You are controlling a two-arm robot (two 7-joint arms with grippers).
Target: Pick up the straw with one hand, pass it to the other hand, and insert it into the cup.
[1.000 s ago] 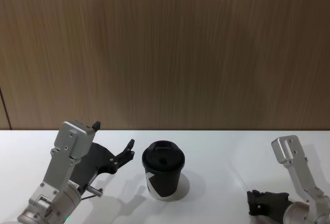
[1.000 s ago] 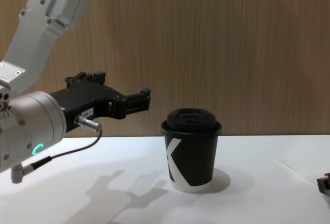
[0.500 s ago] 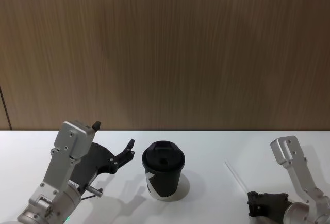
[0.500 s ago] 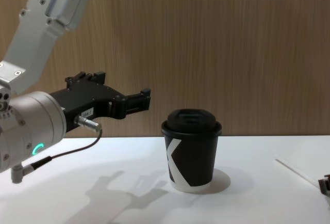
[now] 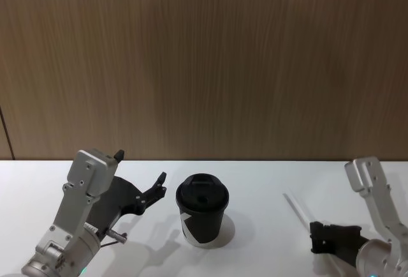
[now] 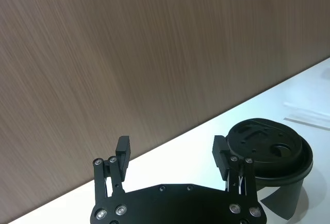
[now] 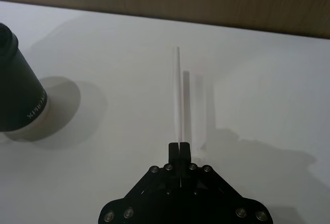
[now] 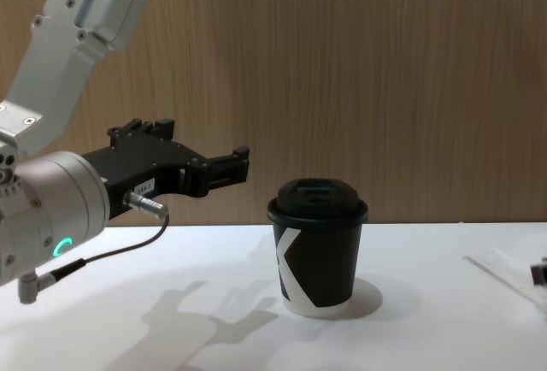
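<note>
The black cup (image 5: 202, 216) with its domed lid stands upright mid-table, its white mark showing in the chest view (image 8: 318, 251). Right of it, my right gripper (image 5: 317, 237) is shut on the middle of the white straw (image 5: 296, 210). In the right wrist view the straw (image 7: 177, 92) sticks straight out from the closed gripper (image 7: 180, 146) and casts a shadow on the table beside it. The straw (image 8: 500, 273) points toward the back wall, well apart from the cup (image 7: 15, 100). My left gripper (image 5: 141, 167) hovers open just left of the cup (image 6: 270, 146), holding nothing (image 6: 171, 146).
The white table (image 5: 268, 181) ends at a brown wood-panel wall (image 5: 204, 66) close behind the cup. A thin dark cable (image 8: 102, 256) hangs under my left wrist. There is bare tabletop between the cup and the straw.
My right gripper has moved up and to the right with the straw in it, and the straw now sits a little higher off the table. The left arm and the cup have not moved.
</note>
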